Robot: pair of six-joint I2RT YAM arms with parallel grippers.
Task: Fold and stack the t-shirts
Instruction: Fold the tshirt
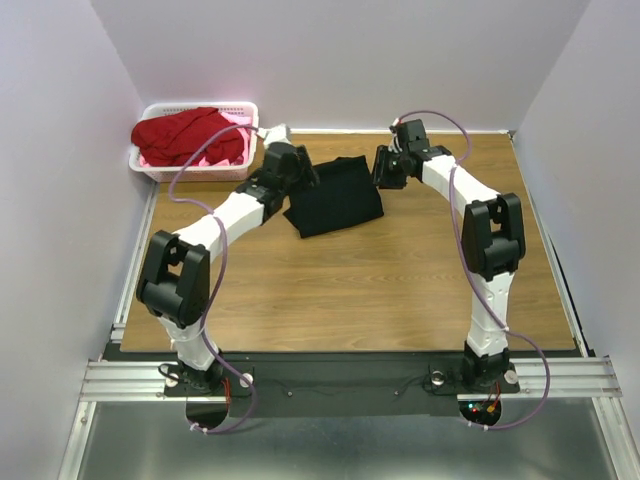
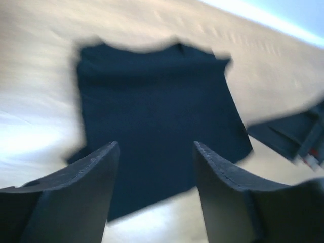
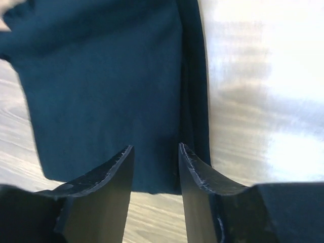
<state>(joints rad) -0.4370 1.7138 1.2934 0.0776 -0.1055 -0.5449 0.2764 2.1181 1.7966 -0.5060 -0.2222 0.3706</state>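
We see the black shirt (image 1: 338, 196) folded flat on the surface (image 1: 350, 290). Our left gripper (image 2: 156, 148) and right gripper (image 3: 155, 150) sit above it, both spread apart.

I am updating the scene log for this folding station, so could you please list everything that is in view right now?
black t-shirt: one, black, folded flat on the far middle of the table, between the two grippers
red t-shirt: one heap, red, crumpled in the basket
pink cloth: count unclear, pink, under the red t-shirt in the basket
basket: one, white slotted plastic, far left corner
table: one, wood-coloured, under everything
cables: two, purple, one looped along each arm
left arm: one, white and black, reaching to the shirt's left edge
right arm: one, white and black, reaching to the shirt's right edge
left gripper: one, black, open, above the shirt
right gripper: one, black, open, above the shirt
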